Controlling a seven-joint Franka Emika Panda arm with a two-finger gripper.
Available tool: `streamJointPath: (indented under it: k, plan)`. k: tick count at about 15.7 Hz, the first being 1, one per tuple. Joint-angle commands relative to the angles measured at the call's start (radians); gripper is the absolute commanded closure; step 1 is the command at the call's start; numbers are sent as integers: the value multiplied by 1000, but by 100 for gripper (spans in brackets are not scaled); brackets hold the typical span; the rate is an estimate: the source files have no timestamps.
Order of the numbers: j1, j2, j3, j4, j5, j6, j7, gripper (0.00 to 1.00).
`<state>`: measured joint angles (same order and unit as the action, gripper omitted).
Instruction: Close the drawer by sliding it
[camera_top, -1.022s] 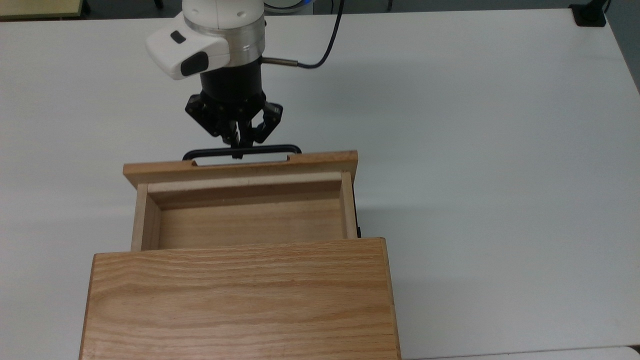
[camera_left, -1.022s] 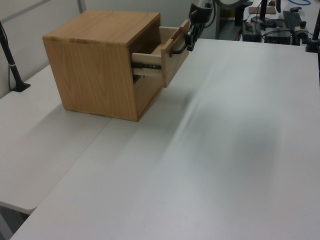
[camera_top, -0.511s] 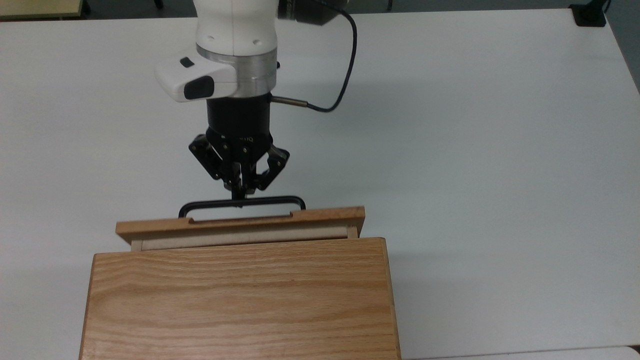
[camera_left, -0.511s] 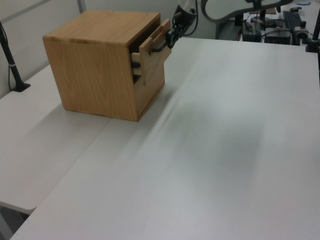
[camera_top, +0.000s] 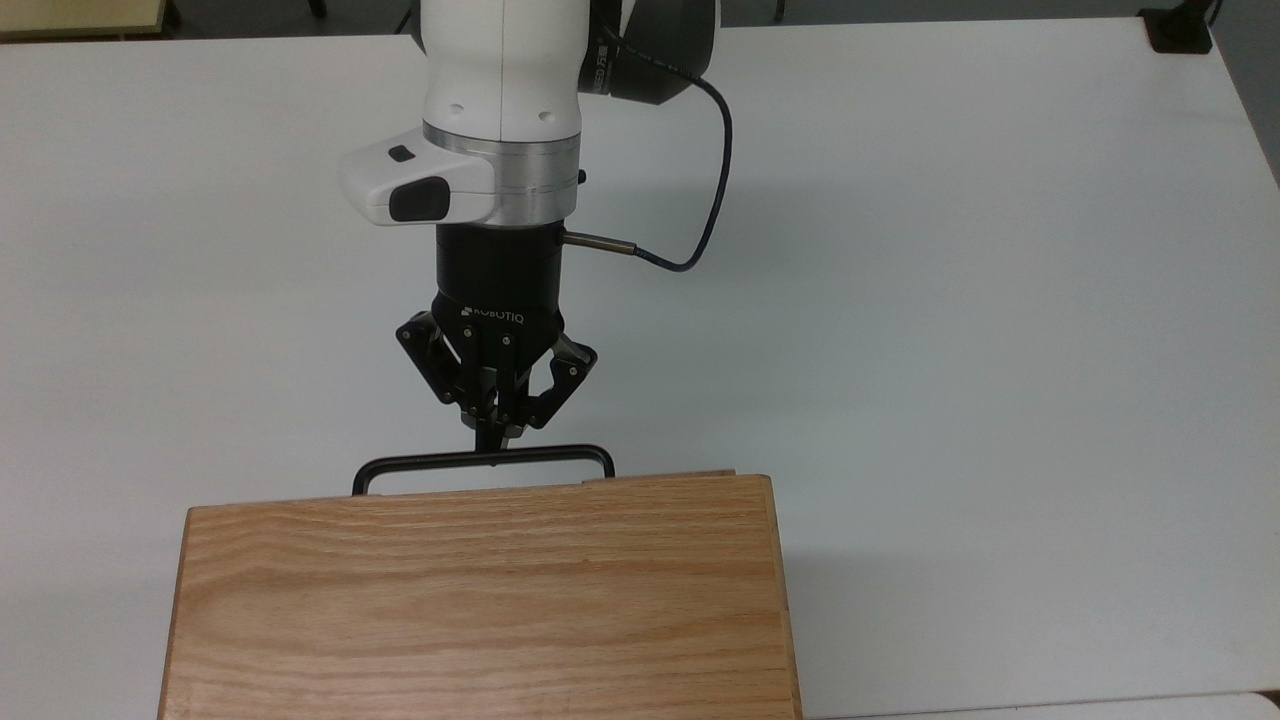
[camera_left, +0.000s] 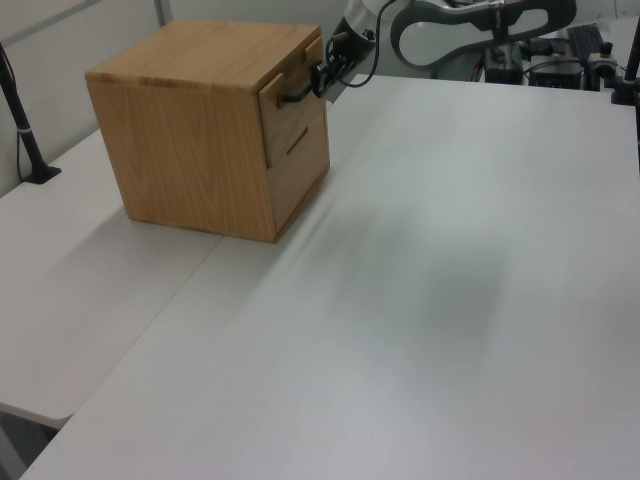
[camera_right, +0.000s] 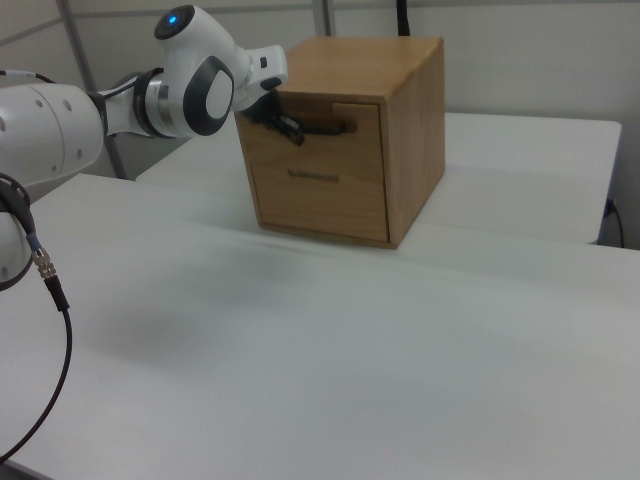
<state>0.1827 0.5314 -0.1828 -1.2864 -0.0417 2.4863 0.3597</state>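
pincer (camera_top: 497, 437) on drawer (camera_right: 330, 118) handle (camera_top: 483, 461)

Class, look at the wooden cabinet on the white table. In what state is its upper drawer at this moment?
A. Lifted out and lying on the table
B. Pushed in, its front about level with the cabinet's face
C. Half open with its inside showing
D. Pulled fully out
B: the drawer sits nearly flush in the cabinet, with the tool at its black handle.
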Motion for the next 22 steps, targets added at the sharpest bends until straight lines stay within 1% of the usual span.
streamJointPath:
  k: [1, 4, 6, 8, 11, 13, 14, 15, 16, 17, 18, 19, 22]
  plan:
    - [20, 15, -33, 35, 14, 74, 21, 93]
    - [20, 13, -43, 33, 11, 82, 15, 93]
    - [21, -10, -41, 16, 5, 53, 7, 90]
    - [15, -82, -34, -52, 3, -62, -17, 87]
    - [11, -221, -24, -152, 20, -307, -143, 86]
    - [1, -299, -24, -191, 22, -464, -174, 79]
    - [-9, -330, -24, -214, 22, -531, -179, 72]
    - [-9, -355, -24, -240, 20, -578, -188, 56]
    - [-5, -384, -20, -266, 17, -595, -194, 33]
    - [-9, -412, -14, -286, 13, -598, -192, 4]
    - [-11, -435, -14, -293, 13, -609, -195, 0]
    - [-11, -453, -12, -309, 8, -636, -197, 0]
    - [-12, -478, -14, -317, 6, -710, -194, 0]
